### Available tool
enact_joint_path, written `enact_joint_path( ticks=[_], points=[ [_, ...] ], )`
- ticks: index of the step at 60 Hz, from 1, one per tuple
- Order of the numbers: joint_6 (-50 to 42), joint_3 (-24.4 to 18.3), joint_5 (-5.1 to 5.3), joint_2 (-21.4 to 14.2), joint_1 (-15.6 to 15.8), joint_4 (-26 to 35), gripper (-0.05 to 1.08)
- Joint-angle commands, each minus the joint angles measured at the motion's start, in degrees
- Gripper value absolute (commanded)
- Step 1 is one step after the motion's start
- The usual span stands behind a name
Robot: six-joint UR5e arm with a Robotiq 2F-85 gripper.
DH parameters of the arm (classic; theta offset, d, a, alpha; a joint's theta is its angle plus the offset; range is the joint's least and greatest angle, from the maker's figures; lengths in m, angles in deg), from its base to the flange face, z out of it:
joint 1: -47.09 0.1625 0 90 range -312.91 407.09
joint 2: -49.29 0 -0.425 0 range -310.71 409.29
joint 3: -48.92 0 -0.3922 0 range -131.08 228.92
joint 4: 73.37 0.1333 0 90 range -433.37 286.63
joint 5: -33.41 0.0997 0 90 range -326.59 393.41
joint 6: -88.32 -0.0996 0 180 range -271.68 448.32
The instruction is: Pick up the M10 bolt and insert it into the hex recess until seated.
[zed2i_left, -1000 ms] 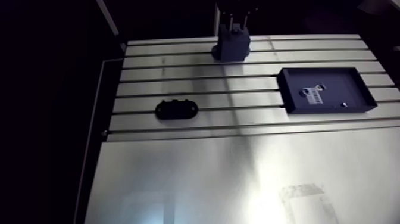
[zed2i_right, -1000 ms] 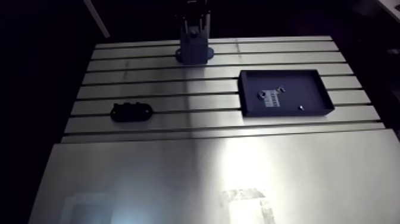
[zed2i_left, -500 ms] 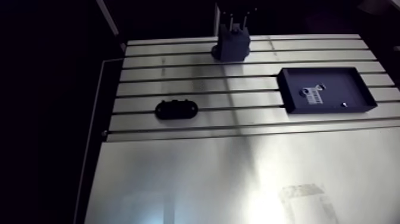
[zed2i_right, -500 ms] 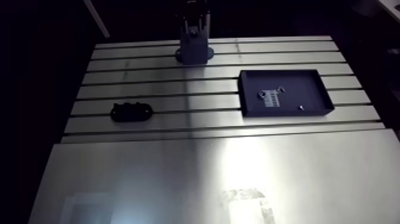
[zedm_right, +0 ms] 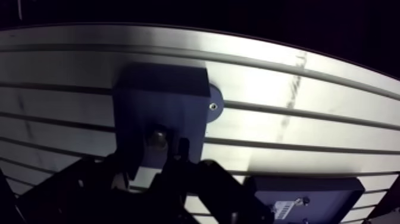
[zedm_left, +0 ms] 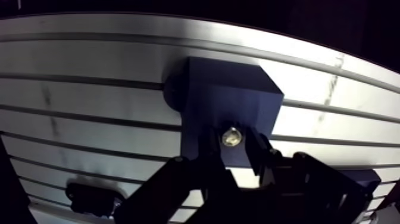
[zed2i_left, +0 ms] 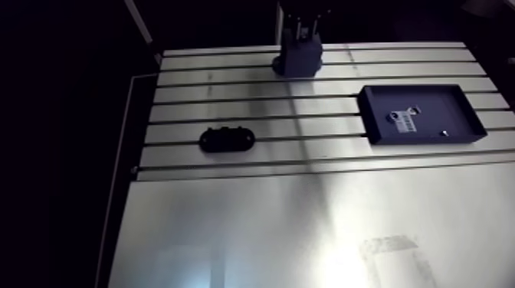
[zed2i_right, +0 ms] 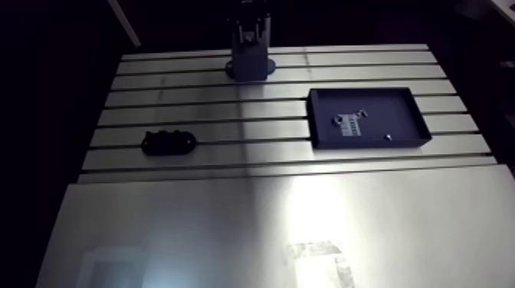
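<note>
A dark blue block [zedm_left: 229, 89] stands at the back of the slotted table [zed2i_left: 230, 84]. The M10 bolt [zedm_left: 231, 137] shows its shiny head in the block's top face. My gripper [zedm_left: 233, 142] is right over it, with one dark finger [zedm_left: 211, 146] against each side of the head. In the arm view the gripper [zed2i_left: 304, 32] comes down onto the top of the block [zed2i_left: 299, 63]. The bolt's shank is hidden, so how deep it sits cannot be told.
A shallow dark blue tray [zed2i_left: 368, 115] with a few small parts lies to the right of the block. A black oval fixture [zed2i_left: 227, 139] sits on the table's left side. A smooth metal sheet [zed2i_left: 306, 230] covers the near part of the table.
The whole arm view has shifted up a little, so the camera moved slightly. The gripper stays on the block; the tray and the black fixture have not moved.
</note>
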Motion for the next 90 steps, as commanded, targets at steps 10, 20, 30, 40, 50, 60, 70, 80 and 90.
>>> enact_joint_path(
  ticks=[10,20,30,40,50,60,70,80,90],
  points=[
    [0.2,0.01,0.05,0.04,0.0,-0.88,0.62],
    [0.28,0.03,0.05,0.04,0.09,-0.88,0.62],
    [0.28,-0.16,0.05,0.04,0.09,-0.88,0.63],
    [0.28,-0.16,0.05,0.04,0.09,-0.88,0.63],
    [0.28,-0.16,0.04,0.12,0.09,-0.88,0.63],
    [0.28,-0.16,0.05,0.12,0.09,-0.88,0.64],
    [0.28,-0.16,0.05,0.39,0.01,-0.88,0.65],
    [0.36,-0.07,-0.04,0.39,0.09,-0.88,0.65],
    [0.36,-0.25,-0.04,0.39,0.09,-0.88,0.67]
  ],
)
